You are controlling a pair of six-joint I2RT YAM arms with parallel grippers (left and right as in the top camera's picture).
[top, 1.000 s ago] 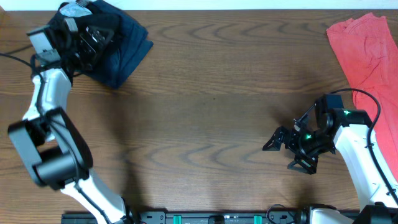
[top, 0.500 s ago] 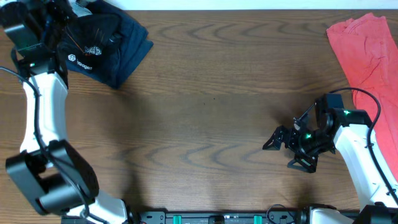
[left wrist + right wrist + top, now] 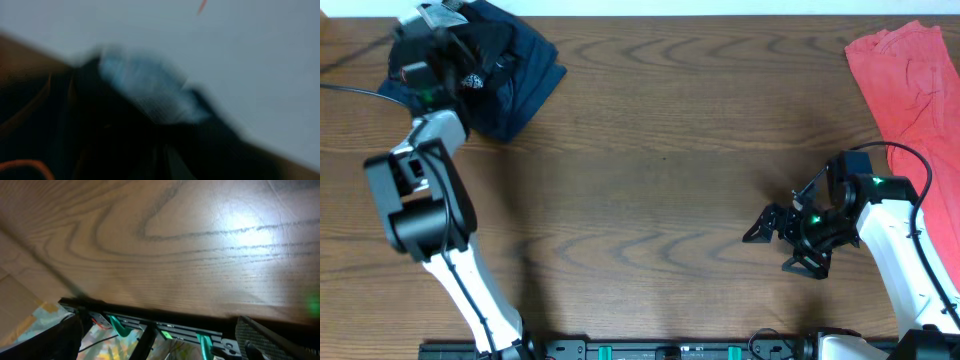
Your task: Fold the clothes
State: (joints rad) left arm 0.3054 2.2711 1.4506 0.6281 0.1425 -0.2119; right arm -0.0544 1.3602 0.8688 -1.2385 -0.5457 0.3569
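L gripper (image 3: 432, 40) is closed at the crumpled black jersey (image 3: 480, 55) in the far-left table corner; wrist view is blurred, so a pinch on fabric cannot be confirmed. R gripper (image 3: 768, 250) is set wide open and empty over the tabletop (image 3: 640, 180), w/ a coral-red garment (image 3: 910, 80) at far right. No fold is made yet; est. spreading and all folds are outstanding.

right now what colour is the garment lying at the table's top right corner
Plain coral red, no pattern visible. The garment shows best in the overhead view.
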